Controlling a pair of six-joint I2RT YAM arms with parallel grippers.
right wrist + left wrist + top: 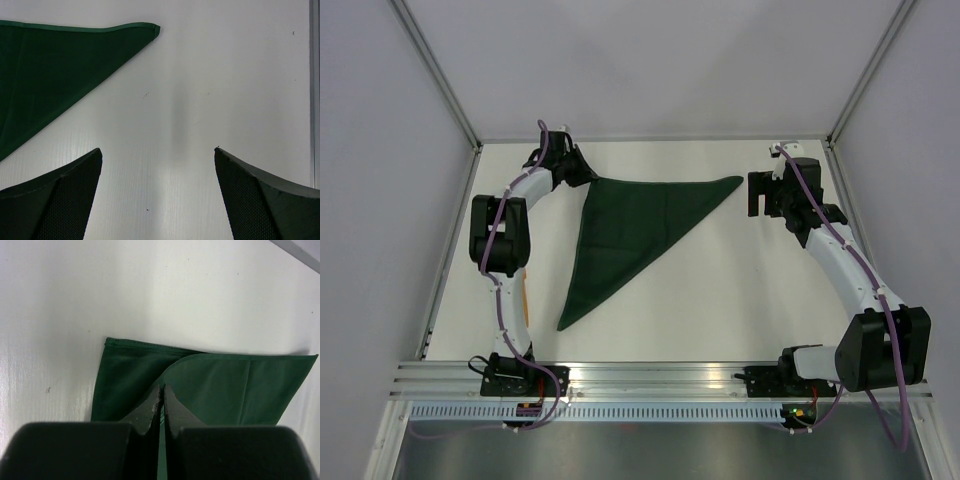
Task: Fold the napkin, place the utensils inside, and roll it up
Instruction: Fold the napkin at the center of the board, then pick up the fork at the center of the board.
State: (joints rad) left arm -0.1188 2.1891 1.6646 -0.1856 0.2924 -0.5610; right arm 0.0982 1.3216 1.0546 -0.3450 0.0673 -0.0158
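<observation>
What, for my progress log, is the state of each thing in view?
napkin: folded into a triangle, lying flat.
left gripper: shut on the napkin's corner.
right gripper: open, holding nothing.
utensils: outside the napkin, mostly hidden beside the left arm.

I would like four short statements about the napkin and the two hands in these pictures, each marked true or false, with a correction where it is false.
1. The napkin lies folded into a triangle. True.
2. The right hand is shut on the napkin's tip. False: it is open over the bare table, beside the tip and not touching it.
3. The left hand is shut on the cloth at a corner of the napkin. True.
4. The utensils lie on top of the napkin. False: nothing rests on the cloth. An orange sliver shows beside the left arm, apart from the napkin.
</observation>
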